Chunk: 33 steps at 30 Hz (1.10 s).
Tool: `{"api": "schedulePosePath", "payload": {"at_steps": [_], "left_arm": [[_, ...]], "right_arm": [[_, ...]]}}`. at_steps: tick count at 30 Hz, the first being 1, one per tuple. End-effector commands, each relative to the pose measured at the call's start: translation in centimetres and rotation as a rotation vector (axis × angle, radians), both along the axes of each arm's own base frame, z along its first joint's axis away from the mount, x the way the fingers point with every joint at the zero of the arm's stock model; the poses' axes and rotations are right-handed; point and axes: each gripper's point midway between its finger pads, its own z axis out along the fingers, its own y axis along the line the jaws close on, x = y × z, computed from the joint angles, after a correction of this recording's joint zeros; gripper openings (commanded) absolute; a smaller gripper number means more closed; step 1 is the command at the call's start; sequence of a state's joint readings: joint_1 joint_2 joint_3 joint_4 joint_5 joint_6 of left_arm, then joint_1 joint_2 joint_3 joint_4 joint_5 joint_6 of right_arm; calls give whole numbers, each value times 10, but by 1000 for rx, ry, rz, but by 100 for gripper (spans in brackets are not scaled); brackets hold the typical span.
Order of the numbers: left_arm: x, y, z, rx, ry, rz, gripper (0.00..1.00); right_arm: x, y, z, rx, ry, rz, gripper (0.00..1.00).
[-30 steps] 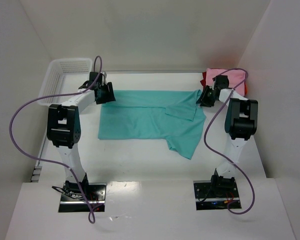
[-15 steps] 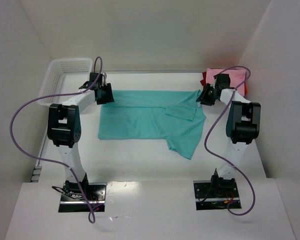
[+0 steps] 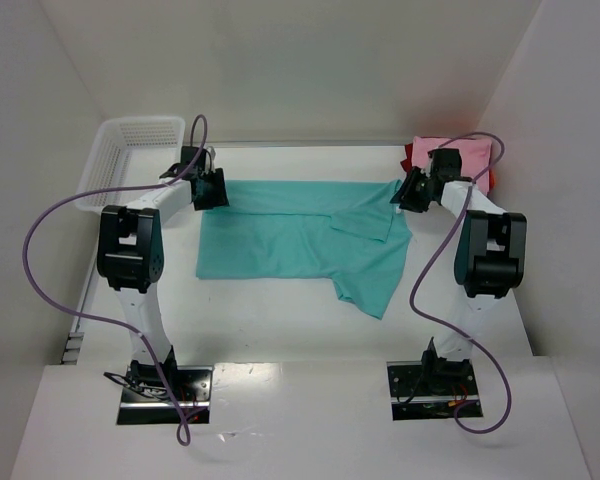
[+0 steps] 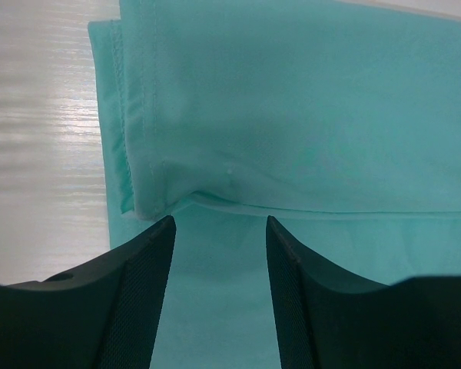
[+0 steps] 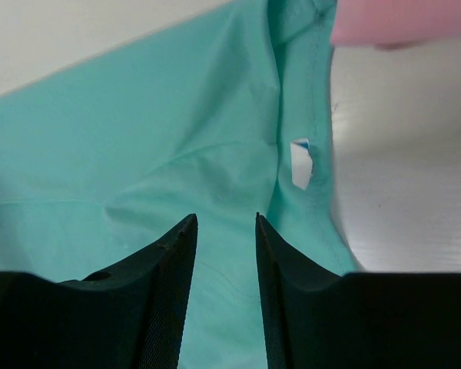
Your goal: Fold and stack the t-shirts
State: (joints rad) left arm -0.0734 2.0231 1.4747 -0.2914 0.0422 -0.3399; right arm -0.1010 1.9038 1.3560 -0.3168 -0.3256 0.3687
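A teal-green t-shirt (image 3: 300, 240) lies spread flat across the table, one sleeve folded over its right half. My left gripper (image 3: 212, 190) is at its far left corner, and in the wrist view the left gripper (image 4: 219, 219) stands open just over the teal cloth (image 4: 292, 115) near a hemmed fold. My right gripper (image 3: 408, 192) is at the far right corner, by the collar. In its wrist view the right gripper (image 5: 224, 217) is open above the teal cloth (image 5: 138, 138). A folded pink t-shirt (image 3: 425, 152) rests on a red one (image 3: 492, 178) at the back right.
A white mesh basket (image 3: 105, 165) stands at the back left, close to the left arm. A white label (image 5: 300, 163) shows inside the collar, and the pink shirt's edge (image 5: 399, 19) lies just past it. White walls enclose the table on three sides.
The left jaws have narrowed a little over the shirt's corner. The right arm's elbow has swung outward to the right, while its gripper stays at the collar corner.
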Motion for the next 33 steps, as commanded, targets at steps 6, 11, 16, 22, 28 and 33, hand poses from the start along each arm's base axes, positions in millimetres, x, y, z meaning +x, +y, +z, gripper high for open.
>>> {"api": "schedulePosePath", "payload": {"at_steps": [6, 11, 16, 22, 28, 33], "left_arm": [[11, 3, 4, 19, -27, -15, 59], [11, 3, 4, 19, -27, -15, 59], [11, 3, 4, 19, -27, -15, 59], [11, 3, 4, 19, -27, -15, 59], [14, 3, 7, 18, -36, -15, 59], [14, 3, 7, 18, -36, -15, 59]], "right_arm": [[-15, 7, -9, 1, 16, -6, 42], [-15, 7, -19, 2, 28, -6, 42], [-15, 8, -32, 12, 49, 1, 42], [-13, 8, -41, 13, 63, 1, 41], [-12, 10, -48, 21, 68, 7, 34], [-9, 13, -48, 51, 67, -3, 20]]}}
